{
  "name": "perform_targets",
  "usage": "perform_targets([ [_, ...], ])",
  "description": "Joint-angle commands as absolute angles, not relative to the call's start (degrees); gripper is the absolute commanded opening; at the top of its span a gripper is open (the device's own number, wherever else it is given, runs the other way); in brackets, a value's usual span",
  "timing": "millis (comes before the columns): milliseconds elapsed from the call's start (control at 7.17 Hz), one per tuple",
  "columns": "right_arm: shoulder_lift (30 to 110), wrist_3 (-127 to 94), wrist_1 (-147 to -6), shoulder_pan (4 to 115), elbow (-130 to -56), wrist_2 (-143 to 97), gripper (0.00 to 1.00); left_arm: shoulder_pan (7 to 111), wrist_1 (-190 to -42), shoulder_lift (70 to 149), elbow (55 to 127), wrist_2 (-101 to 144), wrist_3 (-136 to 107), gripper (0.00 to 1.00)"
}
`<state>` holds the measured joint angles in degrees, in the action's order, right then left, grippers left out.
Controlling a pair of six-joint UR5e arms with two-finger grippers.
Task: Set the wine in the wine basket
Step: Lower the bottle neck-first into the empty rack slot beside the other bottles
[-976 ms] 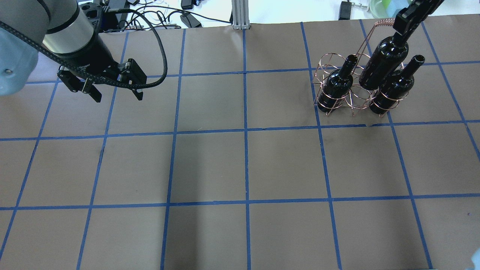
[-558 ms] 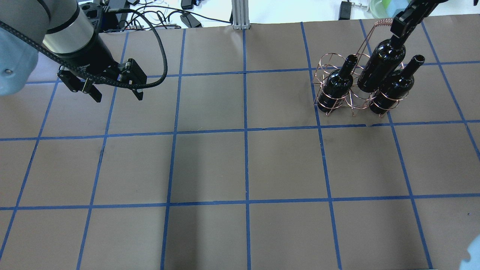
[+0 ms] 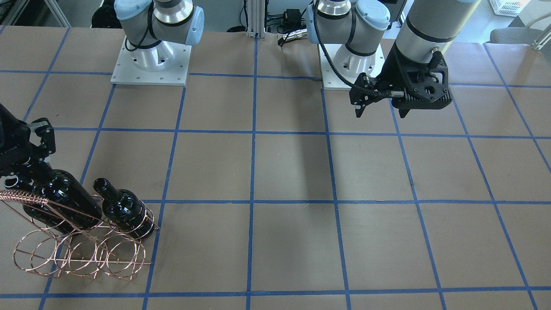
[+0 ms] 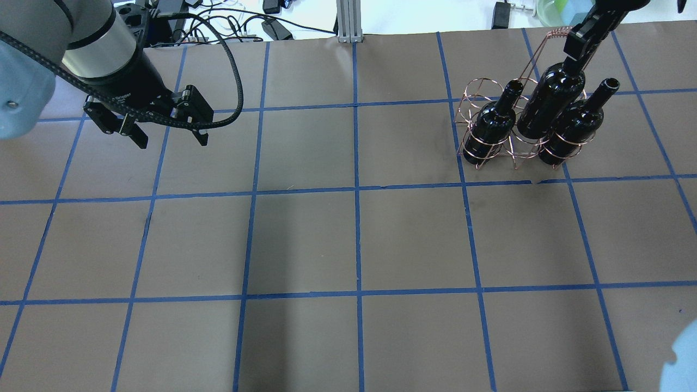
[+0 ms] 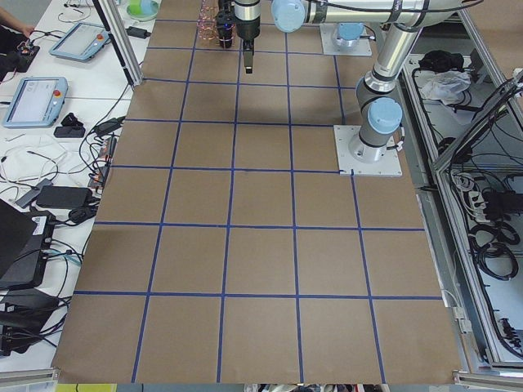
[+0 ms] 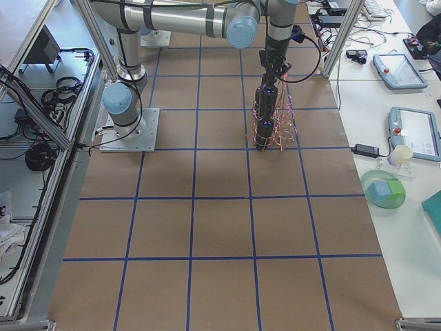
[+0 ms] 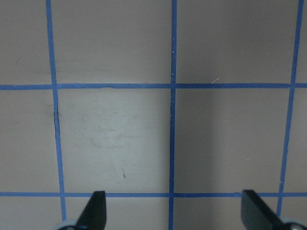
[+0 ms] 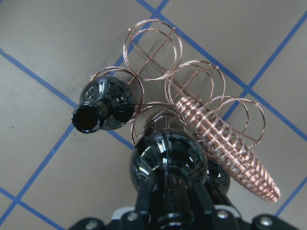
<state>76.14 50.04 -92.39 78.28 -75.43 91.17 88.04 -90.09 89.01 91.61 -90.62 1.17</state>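
My right gripper [image 4: 578, 46] is shut on the neck of a glossy dark wine bottle [image 4: 550, 103] standing nearly upright in the middle ring of the copper wire basket [image 4: 478, 87]. Two look-alike bottles stand in the rings on either side, one on the left [image 4: 490, 128] and one on the right [image 4: 572, 128]. In the right wrist view the held bottle [image 8: 168, 163] is beside the coiled handle [image 8: 225, 143], with one neighbour bottle [image 8: 103, 108] to its left. My left gripper [image 4: 172, 142] is open and empty over bare table at the far left; it also shows in the front view [image 3: 380, 115].
The basket's outer row of rings [image 3: 77, 258] holds nothing. Cables [image 4: 228, 24], an aluminium post [image 4: 348, 19] and a green bowl [image 4: 555, 11] lie beyond the table's far edge. The arm bases [image 3: 150, 60] stand on the robot's side.
The right gripper has lowered the held bottle deeper into the middle ring and brought it more upright. The left arm has not moved.
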Motion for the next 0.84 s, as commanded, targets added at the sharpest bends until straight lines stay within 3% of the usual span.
perform_targets([
  [0,75.94,50.1,-92.64,78.49,-75.41,90.88,0.0,88.07,-90.09,88.95,91.67,-90.53,1.14,1.0],
  [697,73.31,50.36,-94.3,78.49,-75.67,90.88,0.0,87.98,-90.09,88.95,91.76,-90.62,1.23,1.0],
])
